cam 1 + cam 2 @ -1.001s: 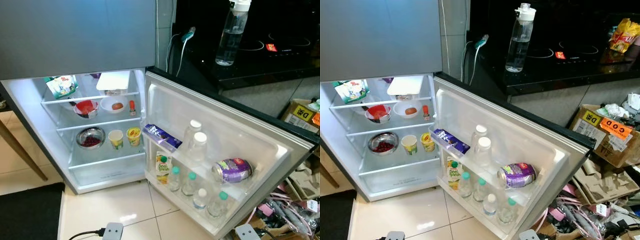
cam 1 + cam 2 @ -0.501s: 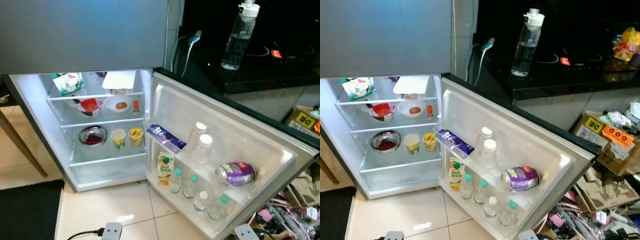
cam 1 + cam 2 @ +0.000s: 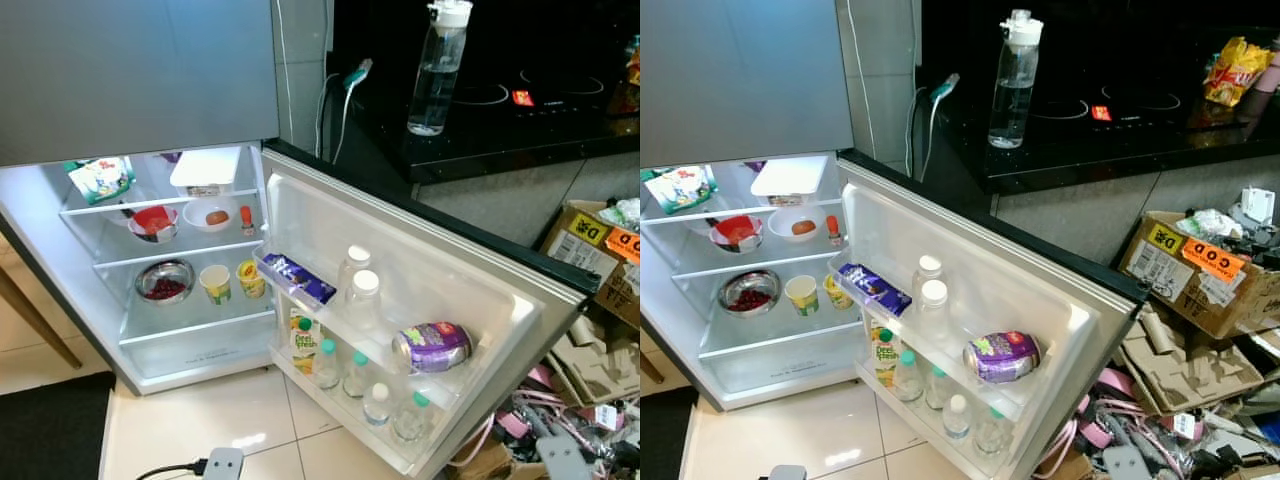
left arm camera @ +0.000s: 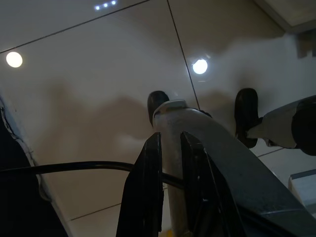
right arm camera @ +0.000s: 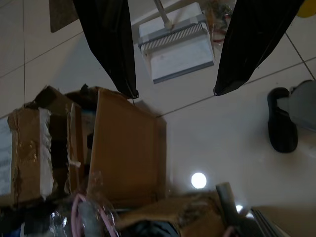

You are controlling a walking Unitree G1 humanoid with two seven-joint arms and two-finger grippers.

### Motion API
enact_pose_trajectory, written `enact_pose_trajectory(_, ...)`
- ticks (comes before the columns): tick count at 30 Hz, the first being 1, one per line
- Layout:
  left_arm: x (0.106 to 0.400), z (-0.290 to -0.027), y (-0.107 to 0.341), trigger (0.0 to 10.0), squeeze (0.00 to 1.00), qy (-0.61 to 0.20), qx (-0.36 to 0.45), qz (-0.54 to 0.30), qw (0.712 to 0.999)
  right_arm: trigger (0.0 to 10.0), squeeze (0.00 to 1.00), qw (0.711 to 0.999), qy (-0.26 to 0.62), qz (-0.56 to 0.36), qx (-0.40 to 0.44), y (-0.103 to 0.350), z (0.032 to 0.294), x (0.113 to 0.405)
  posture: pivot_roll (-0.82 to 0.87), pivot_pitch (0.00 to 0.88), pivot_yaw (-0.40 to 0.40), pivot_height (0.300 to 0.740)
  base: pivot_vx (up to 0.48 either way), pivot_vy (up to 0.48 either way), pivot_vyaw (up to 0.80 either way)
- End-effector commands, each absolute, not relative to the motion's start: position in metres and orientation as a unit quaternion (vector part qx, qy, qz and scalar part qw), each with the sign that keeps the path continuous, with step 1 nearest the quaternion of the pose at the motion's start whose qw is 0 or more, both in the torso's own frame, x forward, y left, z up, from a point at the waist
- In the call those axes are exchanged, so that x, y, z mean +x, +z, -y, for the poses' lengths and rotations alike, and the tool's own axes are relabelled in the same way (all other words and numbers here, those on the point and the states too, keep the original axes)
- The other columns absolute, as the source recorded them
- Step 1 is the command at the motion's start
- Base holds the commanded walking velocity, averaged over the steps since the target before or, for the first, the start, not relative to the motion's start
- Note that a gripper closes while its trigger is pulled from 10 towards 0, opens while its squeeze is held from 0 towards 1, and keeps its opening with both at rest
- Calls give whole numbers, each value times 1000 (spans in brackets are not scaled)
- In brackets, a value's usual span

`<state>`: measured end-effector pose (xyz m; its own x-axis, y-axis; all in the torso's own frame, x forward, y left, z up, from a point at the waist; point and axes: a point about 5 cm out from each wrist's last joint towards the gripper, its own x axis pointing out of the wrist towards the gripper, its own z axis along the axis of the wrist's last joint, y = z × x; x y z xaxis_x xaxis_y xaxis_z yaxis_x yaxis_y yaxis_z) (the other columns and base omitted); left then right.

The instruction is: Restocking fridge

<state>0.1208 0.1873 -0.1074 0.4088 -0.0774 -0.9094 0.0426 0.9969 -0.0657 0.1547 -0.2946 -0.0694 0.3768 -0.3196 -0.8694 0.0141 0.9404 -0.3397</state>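
Fridge (image 3: pixel 190 330) open, bottles (image 3: pixel 365 385) in door rack, left gripper (image 4: pixel 170 197) narrow, right gripper (image 5: pixel 175 91) wide

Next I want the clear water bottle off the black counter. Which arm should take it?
Right, probably. The bottle stands on the counter beyond the open fridge door, toward the robot's right, and the right gripper hangs open and empty.
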Motion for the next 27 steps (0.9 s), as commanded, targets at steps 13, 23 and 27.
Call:
enact_pose_trajectory(13, 99, -183, -114, 10000, 0, -41, -13, -579, 814, 10000, 0, 803, -88, -577, -122, -83, 281, 134, -73, 0, -51, 740, -310, 0, 0)
enact_pose_trajectory(23, 100, -184, -114, 10000, 0, -37, -18, -576, 817, 10000, 0, 803, -76, -579, -117, -85, 277, 132, -73, 0, -51, 740, -282, 0, 0)
enact_pose_trajectory(27, 101, -183, -114, 10000, 0, -40, -17, -574, 818, 10000, 0, 804, -73, -579, -117, -85, 277, 133, -73, 0, -51, 740, 0, 0, 0)
